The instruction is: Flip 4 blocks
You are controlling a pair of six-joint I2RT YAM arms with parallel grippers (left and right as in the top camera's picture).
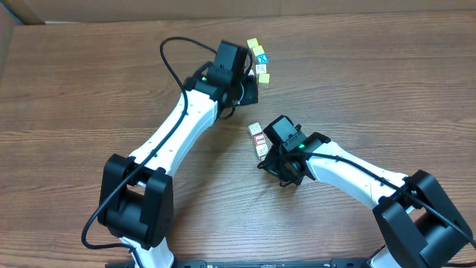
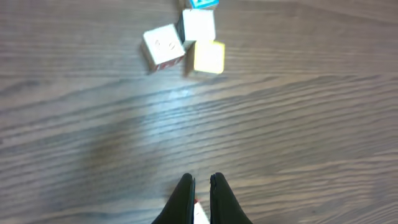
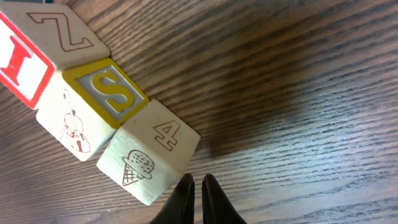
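- Nearest us: both arm bases [image 1: 137, 205] at the near edge of the overhead view. A black cable [image 1: 172, 65] loops off the left arm.
- Surface: the table [image 1: 67, 97] is brown wood-grain w/ the grain running side to side. It's matte, w/ a soft pale glare patch in the left wrist view.
- Mid-table, right gripper [image 3: 195, 182]: fingers pressed together w/ nothing between them. The tips are low over the wood, just beside the 4 block [image 3: 149, 158]; we can't tell if they touch it.
- Same spot, four cubes lie in a touching row, among them:
  - 4 block, w/ an ice-cream cone on top;
  - S block [image 3: 93, 106], w/ a yellow frame on its side and a violin on top;
  - Z block [image 3: 37, 56], w/ a red-framed I on top.
- Further out, left gripper [image 2: 201, 179]: fingers pressed together, gripping nothing we can see. A white block shows below it, apart from the far group.
- Far group, blurry, prints unreadable:
  - the skewed block [image 2: 163, 45] is cream and sits turned vs. its neighbours;
  - the white block [image 2: 199, 25] is just beside it and touches the yellow block [image 2: 209, 57];
  - the blue block [image 2: 202, 2] is cut by the frame top.
- Farthest: a tan, cardboard-like panel [image 1: 335, 9] runs along the table's far edge.
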